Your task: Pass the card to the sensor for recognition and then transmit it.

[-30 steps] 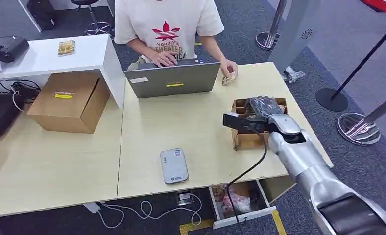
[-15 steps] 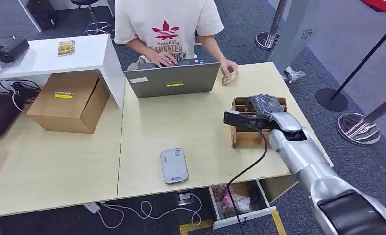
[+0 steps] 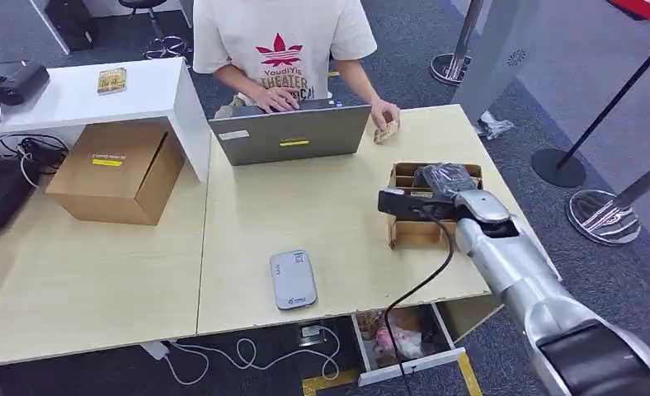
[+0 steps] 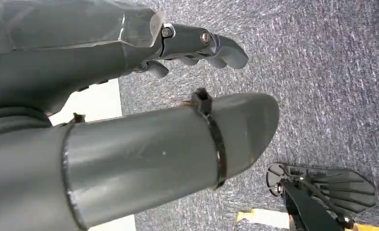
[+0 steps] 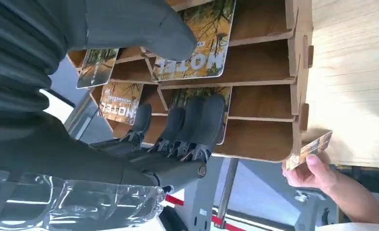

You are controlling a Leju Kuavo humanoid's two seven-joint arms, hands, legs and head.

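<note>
A big light wooden table (image 3: 322, 206) fills the middle of the head view. At its far side sits a person (image 3: 280, 45) in a pale T-shirt, with one hand on a grey laptop (image 3: 290, 134). The person's other hand (image 3: 384, 114) holds a card just right of the laptop, at the far edge of the table.

On the left part of the table sits a brown cardboard box (image 3: 120, 169), and behind it stands a white shelf (image 3: 99, 95).

The robot's silver right arm (image 3: 536, 289) comes in from the near right and reaches to a small wooden card rack (image 3: 425, 231) on the right side of the table. The right hand (image 3: 441, 186) is at the rack. In the right wrist view, the thumb (image 5: 130, 24) lies over a card (image 5: 197, 43) with trees and the word HOTEL on it, which stands in a slot of the rack. The dark fingers (image 5: 197, 122) lie on the other side of that slot's wall, against another card. I cannot tell if the hand has a firm hold of the card. More cards stand in other slots.

A small grey card sensor (image 3: 294, 279) lies flat near the front edge of the table, well apart from the rack, to its left.

The left hand (image 4: 197, 45) hangs over the grey carpet with nothing in it, and its fingers are a little curled.
</note>
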